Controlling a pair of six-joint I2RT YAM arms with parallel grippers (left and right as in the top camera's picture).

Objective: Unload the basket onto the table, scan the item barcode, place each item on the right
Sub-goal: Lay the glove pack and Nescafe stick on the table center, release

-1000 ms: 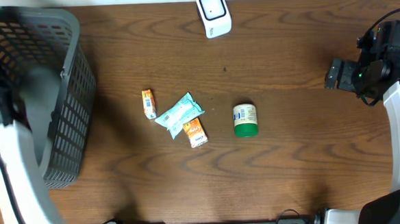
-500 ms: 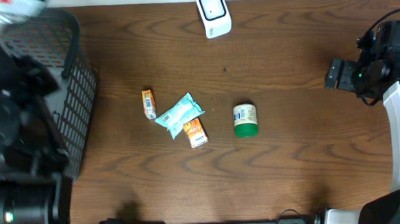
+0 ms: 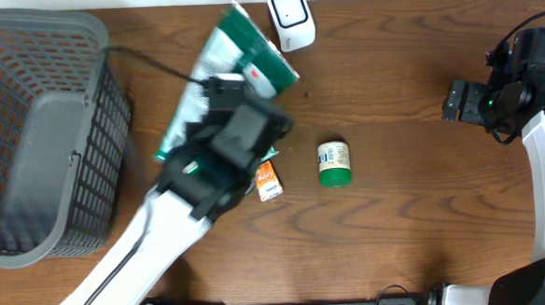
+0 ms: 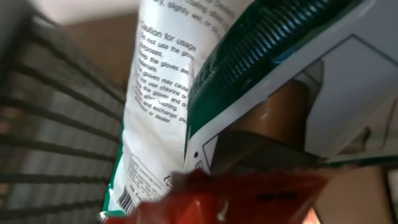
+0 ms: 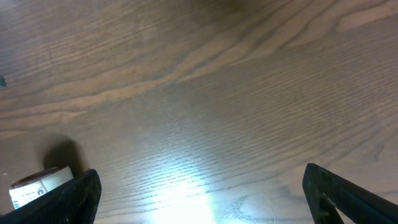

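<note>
Left jaws clamped on the glove packet (image 3: 248, 46), up off the surface (image 3: 397, 211), green end just beside the scanner (image 3: 291, 18). My left arm (image 3: 165, 233) covers the items nearer me than the scanner; only an orange sachet (image 3: 268, 182) pokes out, jar (image 3: 334, 162) beside it. Right jaws wide, well right of the scanner. Basket (image 3: 29, 137) far left of it.

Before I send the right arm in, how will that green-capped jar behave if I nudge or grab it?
The green-capped jar seems to lie on its side, so a nudge against its label would probably roll it. It looks rigid, so likely firm to grip. The round, smooth body may slip between narrow fingers.
</note>
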